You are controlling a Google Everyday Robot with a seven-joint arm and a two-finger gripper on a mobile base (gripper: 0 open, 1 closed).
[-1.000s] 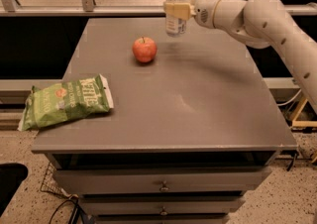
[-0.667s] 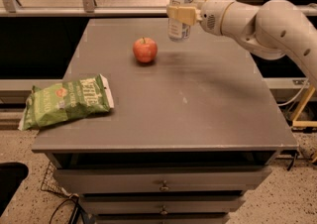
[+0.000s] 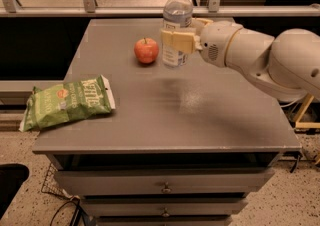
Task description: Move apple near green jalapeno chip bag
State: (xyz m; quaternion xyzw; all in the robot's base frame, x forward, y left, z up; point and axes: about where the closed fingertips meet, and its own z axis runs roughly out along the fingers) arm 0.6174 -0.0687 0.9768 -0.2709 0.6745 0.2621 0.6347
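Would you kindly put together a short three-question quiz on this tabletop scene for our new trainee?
1. Multiple choice: the gripper, beside the apple at the table's far side, is shut on: A) the apple; B) the water bottle; C) nothing.
2. True or false: the green jalapeno chip bag lies at a near corner of the table, apart from the apple.
3. Fill in: the water bottle is held ___ (upright or tilted).
Key: 1 B; 2 true; 3 upright.
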